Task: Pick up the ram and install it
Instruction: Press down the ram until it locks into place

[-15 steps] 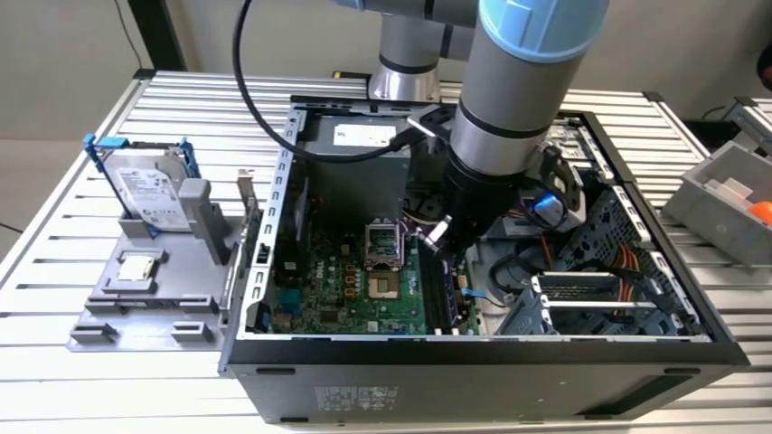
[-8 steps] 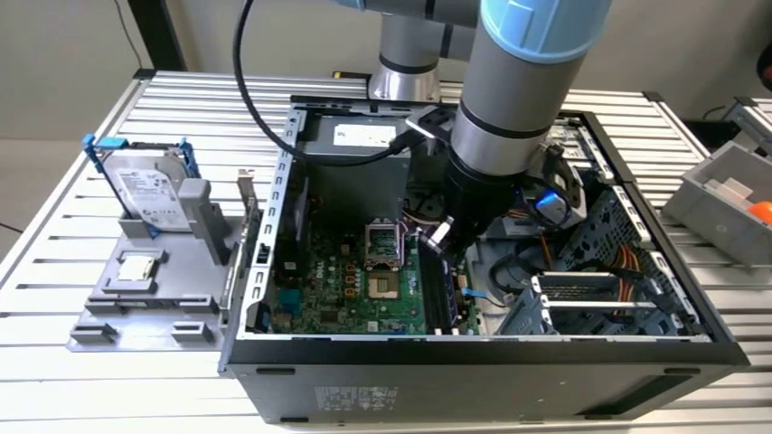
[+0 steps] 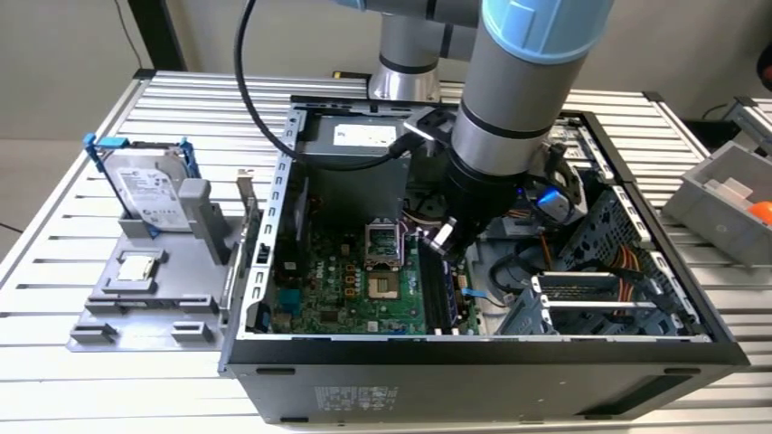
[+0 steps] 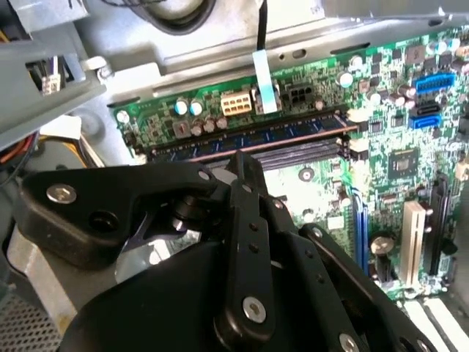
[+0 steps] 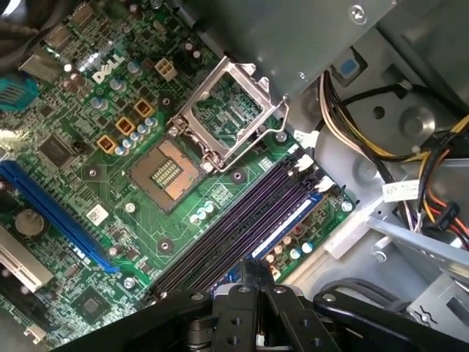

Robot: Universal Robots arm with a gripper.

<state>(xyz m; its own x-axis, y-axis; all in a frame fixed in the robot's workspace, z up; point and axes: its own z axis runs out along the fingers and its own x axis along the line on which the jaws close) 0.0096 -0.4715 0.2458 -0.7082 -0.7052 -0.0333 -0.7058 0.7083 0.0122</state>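
The ram (image 4: 249,136) is a dark stick with a blue-tinted face. It stands upright in the outermost black slot of the green motherboard (image 3: 338,280), and in the first wrist view the ram (image 5: 286,224) runs along the board's edge. My gripper (image 3: 438,242) reaches down into the open computer case right over the memory slots (image 5: 234,220). Its black fingers are shut together. In both wrist views the gripper (image 4: 245,163) (image 5: 253,270) sits just over the slots, close beside the ram. I cannot tell whether the tips touch it.
The processor socket (image 5: 223,110) lies open next to the slots. Cable bundles (image 3: 603,262) and a drive cage crowd the case on the exterior view's right. On the exterior view's left, a grey holder carries a hard drive in a blue frame (image 3: 151,190) and a square chip (image 3: 136,267).
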